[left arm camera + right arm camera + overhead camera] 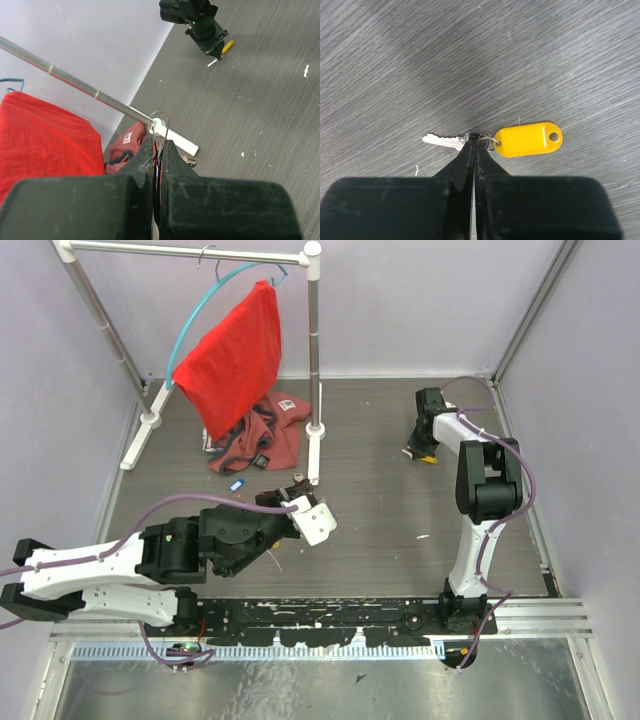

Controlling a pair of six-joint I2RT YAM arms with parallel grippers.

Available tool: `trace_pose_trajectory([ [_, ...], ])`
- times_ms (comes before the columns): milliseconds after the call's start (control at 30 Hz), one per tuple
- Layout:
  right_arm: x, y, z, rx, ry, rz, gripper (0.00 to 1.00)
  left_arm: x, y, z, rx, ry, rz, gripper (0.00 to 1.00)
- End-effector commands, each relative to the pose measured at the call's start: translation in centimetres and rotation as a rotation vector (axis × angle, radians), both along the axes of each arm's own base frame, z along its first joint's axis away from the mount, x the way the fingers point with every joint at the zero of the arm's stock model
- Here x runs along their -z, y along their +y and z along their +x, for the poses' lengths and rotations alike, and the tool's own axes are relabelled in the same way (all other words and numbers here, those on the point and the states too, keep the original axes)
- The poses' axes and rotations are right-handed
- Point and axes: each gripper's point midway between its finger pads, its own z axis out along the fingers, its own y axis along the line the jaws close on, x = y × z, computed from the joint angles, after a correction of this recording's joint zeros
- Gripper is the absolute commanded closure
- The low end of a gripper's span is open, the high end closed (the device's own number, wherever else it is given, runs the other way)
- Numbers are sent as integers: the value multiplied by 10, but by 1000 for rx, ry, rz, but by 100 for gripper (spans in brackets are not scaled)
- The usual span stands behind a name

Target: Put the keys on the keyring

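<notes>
right gripper (474, 146) pinched shut on the head of the key (441, 140), which lies flat on the table (395, 60) with its long axis across the wrist view, blade pointing left, yellow tag (529, 139) on the right; left gripper (157, 150) clenched on the keyring (159, 115), loop sticking out past the fingertips.

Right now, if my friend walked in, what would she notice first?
Probably the bright red cloth hanging from the rack at the far left of the table. Next, the yellow-tagged key pinched by the right gripper at the far right, and the thin keyring clamped in the left gripper near the middle.
</notes>
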Motion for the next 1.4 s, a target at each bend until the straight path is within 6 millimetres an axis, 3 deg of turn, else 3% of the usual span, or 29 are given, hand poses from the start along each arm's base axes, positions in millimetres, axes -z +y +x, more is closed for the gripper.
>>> trace_pose_trajectory([
  [0,-26,-8,11,10,-64,-64,99,-5,6,0,-8,-9,-19,100],
  [333,-76,-6,9,-48,-171,-85,99,-7,6,0,-8,-9,-24,100],
  [467,-87,12,5,-161,-191,-30,99,-6,4,0,-7,-9,-19,100],
  [600,-81,17,-6,-222,-160,-46,99,-7,4,0,-6,-10,-20,100],
  [700,-73,-3,-10,-131,-120,-132,73,-8,3,0,-5,-8,-22,100],
  [767,-72,-13,-10,-67,-121,-162,66,-7,3,0,-5,-4,-19,100],
  [1033,-59,-18,7,99,-110,-142,62,-9,6,-1,-5,-3,-24,100],
  [1367,-48,-19,4,230,-77,-115,62,-6,8,0,-9,-4,-17,100],
])
